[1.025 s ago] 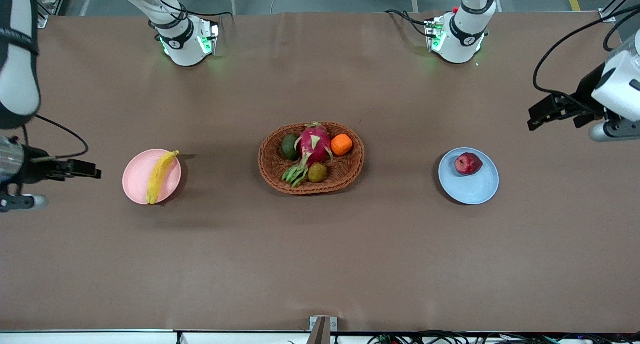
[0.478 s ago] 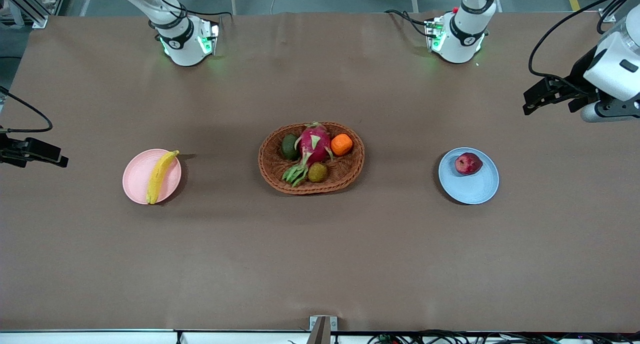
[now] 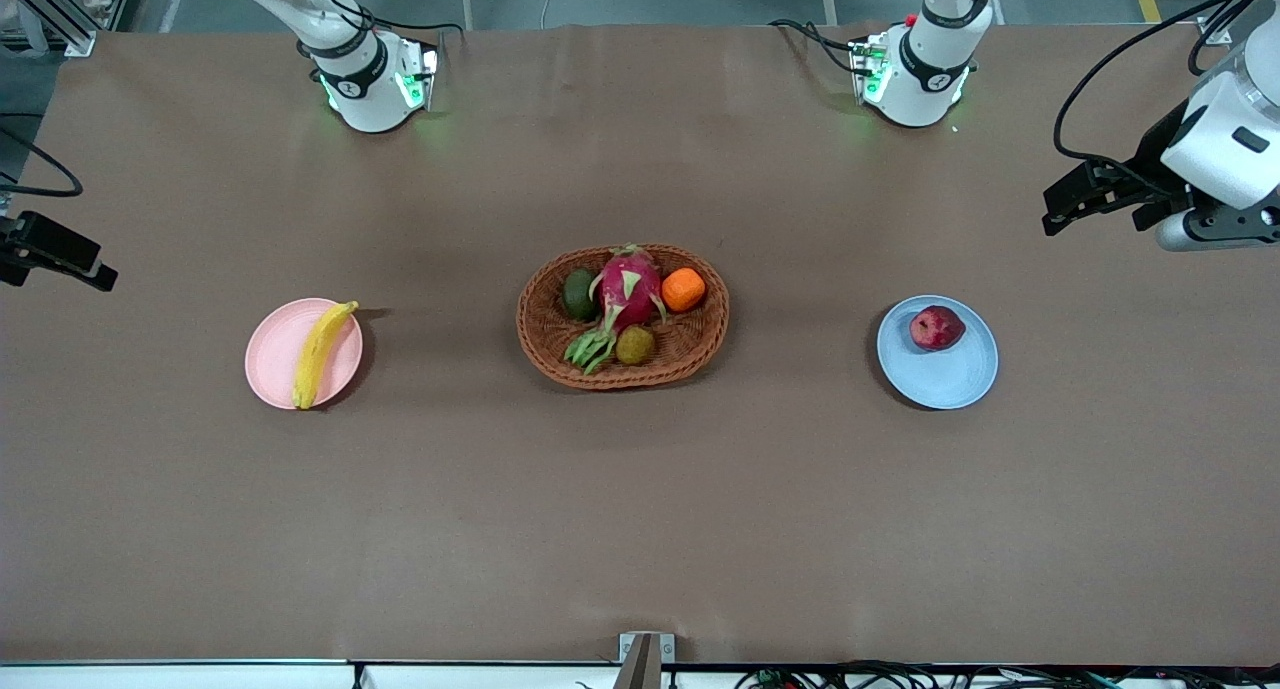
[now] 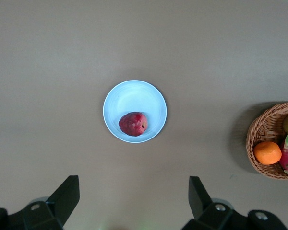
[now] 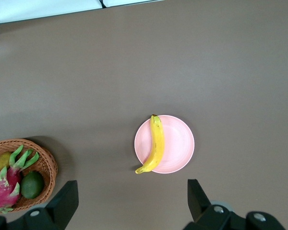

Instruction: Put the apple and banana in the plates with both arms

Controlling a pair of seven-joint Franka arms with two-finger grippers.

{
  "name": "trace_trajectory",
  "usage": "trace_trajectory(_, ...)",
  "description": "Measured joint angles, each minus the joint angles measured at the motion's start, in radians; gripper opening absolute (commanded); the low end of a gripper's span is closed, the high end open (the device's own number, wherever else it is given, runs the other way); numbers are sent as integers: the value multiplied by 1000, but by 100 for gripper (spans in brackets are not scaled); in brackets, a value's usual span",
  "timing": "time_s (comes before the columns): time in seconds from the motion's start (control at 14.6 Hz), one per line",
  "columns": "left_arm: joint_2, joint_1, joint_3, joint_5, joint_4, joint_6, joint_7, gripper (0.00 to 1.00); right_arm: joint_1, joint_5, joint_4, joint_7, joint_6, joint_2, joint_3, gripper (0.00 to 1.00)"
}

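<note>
Brown cloth covers the whole surface (image 3: 640, 529), and a wicker basket (image 3: 622, 367) sits at its middle, serving as the landmark. Inside the basket lie a dragon fruit (image 3: 628, 289), an orange (image 3: 683, 289), an avocado (image 3: 579, 294) and a small brownish fruit (image 3: 635, 345).

Toward the right arm's end from the basket, well apart from it, sits the pink plate (image 3: 277, 364). The banana (image 3: 318, 353) lies on this plate, along the edge nearest the basket, with both tips reaching the rim.

Toward the left arm's end from the basket, also well apart, sits the blue plate (image 3: 945, 374). The apple (image 3: 936, 327) rests on it, on the part farther from the front camera.

The left pincer (image 4: 133, 199) hangs in the air over the bare surface past the blue plate, away from the basket; its fingers are spread wide and hold nothing. The right pincer (image 5: 133, 201) hangs over the surface's edge past the pink plate, away from the basket; its fingers are likewise spread wide and hold nothing.
</note>
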Motion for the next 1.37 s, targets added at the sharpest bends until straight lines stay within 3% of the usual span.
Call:
trace_trajectory(0.41, 0, -3, -1, 0, 0, -1, 1, 100, -9, -12, -57, 0, 47, -18, -14, 100)
trace_trajectory(0.68, -1, -6, -11, 0, 0, -1, 23, 100, -9, -17, -143, -40, 125, -76, -14, 100)
trace_trajectory(1.02, -2, -3, -9, 8, 0, -1, 68, 100, -9, -25, -198, -50, 131, -127, -15, 100)
trace_trajectory(1.37, -5, 0, -7, 8, 1, -1, 81, 100, -9, -27, -326, -52, 149, -209, -15, 100)
